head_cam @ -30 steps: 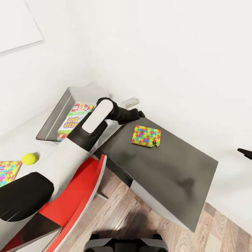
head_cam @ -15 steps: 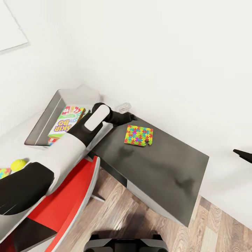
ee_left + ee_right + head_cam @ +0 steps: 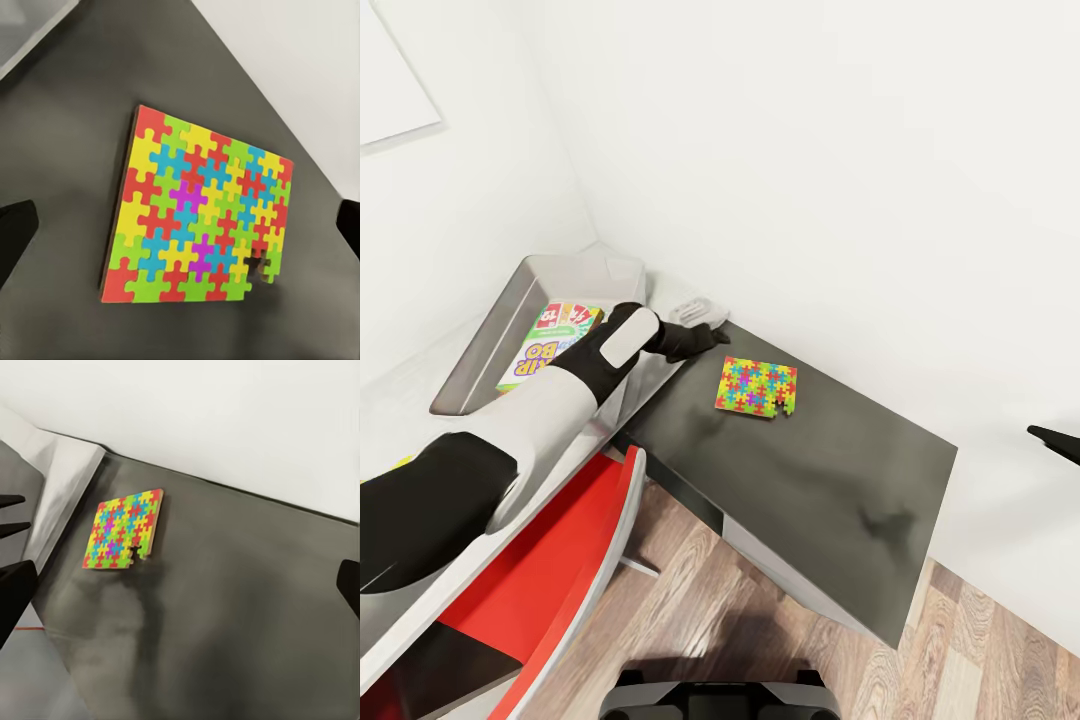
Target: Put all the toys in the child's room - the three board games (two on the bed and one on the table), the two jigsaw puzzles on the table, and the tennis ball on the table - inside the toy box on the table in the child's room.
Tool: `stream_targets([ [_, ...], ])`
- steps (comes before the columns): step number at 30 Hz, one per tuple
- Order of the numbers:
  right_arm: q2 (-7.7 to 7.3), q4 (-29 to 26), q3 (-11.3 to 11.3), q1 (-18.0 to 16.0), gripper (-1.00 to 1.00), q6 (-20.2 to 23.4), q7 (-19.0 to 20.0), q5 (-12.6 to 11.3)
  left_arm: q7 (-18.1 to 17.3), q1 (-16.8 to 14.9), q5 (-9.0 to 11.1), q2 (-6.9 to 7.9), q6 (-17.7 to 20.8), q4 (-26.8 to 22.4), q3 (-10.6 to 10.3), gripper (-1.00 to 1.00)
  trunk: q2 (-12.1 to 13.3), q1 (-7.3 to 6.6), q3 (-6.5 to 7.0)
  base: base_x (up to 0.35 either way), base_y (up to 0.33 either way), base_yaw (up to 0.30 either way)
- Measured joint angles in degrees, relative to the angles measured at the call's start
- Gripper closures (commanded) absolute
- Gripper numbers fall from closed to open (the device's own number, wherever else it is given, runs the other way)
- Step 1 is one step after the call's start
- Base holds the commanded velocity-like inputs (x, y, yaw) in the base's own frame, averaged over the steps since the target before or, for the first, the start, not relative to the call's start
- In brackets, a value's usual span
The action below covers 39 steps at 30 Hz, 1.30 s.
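A jigsaw puzzle [image 3: 756, 388], a thin bright rectangle in yellow, pink, blue and green, lies flat on the dark grey section of the table [image 3: 830, 480], near the wall and just beyond the seam with the pale section. The left gripper [image 3: 712, 334] hangs over that seam, close to the puzzle's nearer edge, so the puzzle lies just ahead of it, away from the toy box. In the left wrist view the puzzle [image 3: 199, 216] sits squarely between the two dark fingertips at the frame's sides, which stand wide apart with nothing between them. The puzzle is somewhat longer one way than the other; one corner has a small notch of missing pieces. The left arm is clearly the nearer one. The right gripper [image 3: 1052, 436] is well apart, off past the far end of the dark section; its wrist view shows the puzzle [image 3: 124, 530] at a distance, with both fingertips spread wide and empty. The toy box [image 3: 490, 330] sits behind the left arm on the pale tabletop, with a green-yellow Skip-Bo box [image 3: 545, 345] already inside.
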Motion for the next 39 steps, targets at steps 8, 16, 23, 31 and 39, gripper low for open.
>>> stream_targets([
  [8,-0.04,-0.01,-0.23,0.00,-1.00,0.00,0.01,-0.19,-1.58,-0.34,-0.64,-0.22,-1.11,1.42,0.08,-1.00,0.00,0.00,-0.27,0.000,0.000,0.000],
  [16,0.00,-0.01,-0.27,0.00,-1.00,0.00,0.01,-0.25,-2.00,-0.61,-0.50,-0.55,-1.31,1.54,0.13,-1.00,0.00,0.00,-0.91,0.000,0.000,0.000],
  [23,0.01,-0.01,-0.27,0.00,-1.00,0.00,0.01,-0.26,-2.07,-1.17,-0.32,-0.79,-1.14,1.21,0.13,-1.00,0.00,0.00,-1.54,0.000,0.000,0.000],
  [31,0.01,-0.01,-0.28,0.00,-1.00,0.00,0.01,-0.26,-2.05,-2.32,-0.21,-1.60,-0.81,1.05,0.19,-1.00,0.00,0.00,-2.28,0.000,0.000,0.000],
  [39,0.02,-0.01,-0.28,0.00,-1.00,0.00,0.01,-0.26,-1.97,-3.75,0.96,-1.81,-0.60,1.04,0.23,-1.00,0.00,0.00,-3.02,0.000,0.000,0.000],
])
